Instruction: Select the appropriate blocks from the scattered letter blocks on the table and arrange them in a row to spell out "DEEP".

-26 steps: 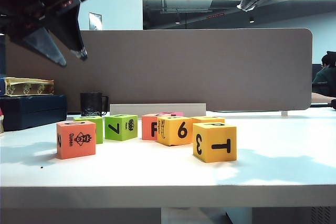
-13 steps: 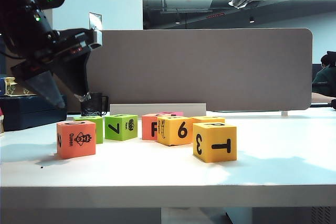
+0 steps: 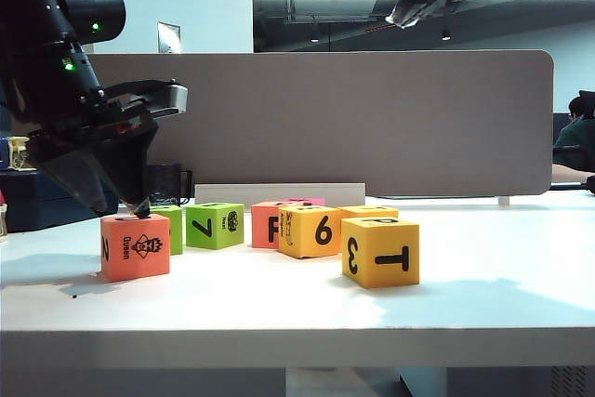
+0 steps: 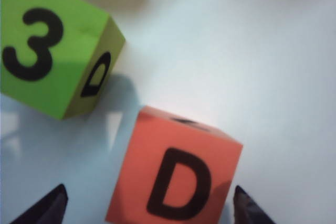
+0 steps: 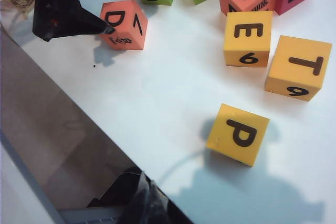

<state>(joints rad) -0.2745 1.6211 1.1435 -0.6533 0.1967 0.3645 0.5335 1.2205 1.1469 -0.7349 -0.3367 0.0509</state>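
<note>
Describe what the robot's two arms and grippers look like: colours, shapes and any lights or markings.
The left gripper is black with tapered, pointed fingers, on a chunky black arm with a cylindrical housing and small green lights. The right gripper is a dark, wedge-shaped silhouette; no markings are visible.

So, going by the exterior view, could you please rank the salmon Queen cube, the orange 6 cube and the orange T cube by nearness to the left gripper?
1. Salmon Queen cube, directly beneath the open left gripper.
2. Orange 6 cube, mid-table.
3. Orange T cube, farther right.
</note>
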